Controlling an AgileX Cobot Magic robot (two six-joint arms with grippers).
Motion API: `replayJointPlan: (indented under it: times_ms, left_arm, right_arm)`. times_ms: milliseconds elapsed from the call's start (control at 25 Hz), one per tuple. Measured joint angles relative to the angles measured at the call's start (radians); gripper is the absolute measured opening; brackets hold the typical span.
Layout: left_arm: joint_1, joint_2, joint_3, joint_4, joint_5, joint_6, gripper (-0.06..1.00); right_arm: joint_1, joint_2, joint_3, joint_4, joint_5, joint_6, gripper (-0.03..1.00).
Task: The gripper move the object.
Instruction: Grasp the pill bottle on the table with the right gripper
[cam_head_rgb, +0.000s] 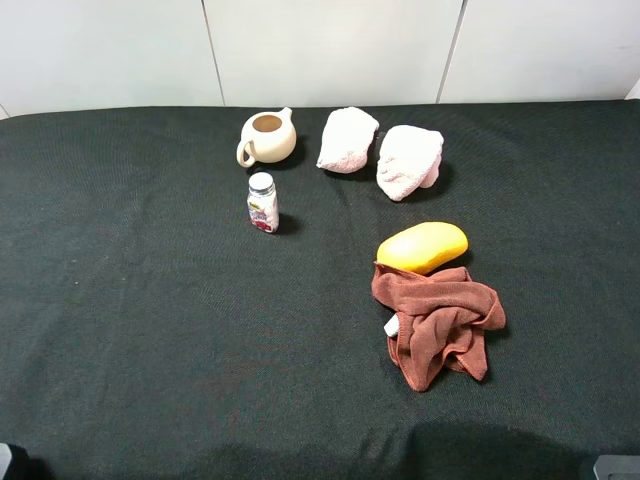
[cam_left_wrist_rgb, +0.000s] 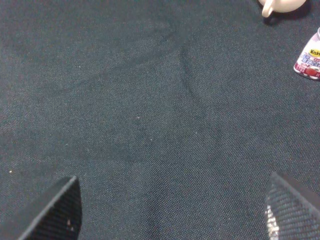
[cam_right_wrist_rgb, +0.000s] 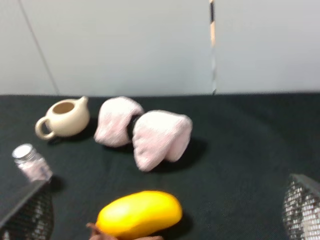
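One bottle (cam_head_rgb: 262, 203), teapot (cam_head_rgb: 268, 137), mango (cam_head_rgb: 422, 247), brown cloth (cam_head_rgb: 438, 322); two pink towels (cam_head_rgb: 348, 140)

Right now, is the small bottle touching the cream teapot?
Apart. The exterior high view shows a strip of dark table cover between the small bottle and the cream teapot. The left wrist view shows the same gap.

The left gripper (cam_left_wrist_rgb: 175, 202) has its jaws spread wide. Only its two black, textured fingertips (cam_left_wrist_rgb: 57, 210) show, one at each side of the wrist view. It is pitched somewhat downward. The right gripper (cam_right_wrist_rgb: 164, 212) is spread just as wide, its finger ends blurred and mesh-patterned. It is held closer to level, facing the far side.
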Motion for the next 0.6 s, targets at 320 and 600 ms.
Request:
replayJointPlan:
  times_ms: [320, 600]
  left_arm:
    - [0.0, 0.0, 0.0, 0.0, 0.0, 0.0, 0.73]
    - [0.0, 0.0, 0.0, 0.0, 0.0, 0.0, 0.73]
  right_arm:
    - [0.0, 0.276, 0.0, 0.066, -0.036, -0.041, 0.69]
    - [0.0, 0.525, -0.098, 0.089, -0.043, -0.138, 0.69]
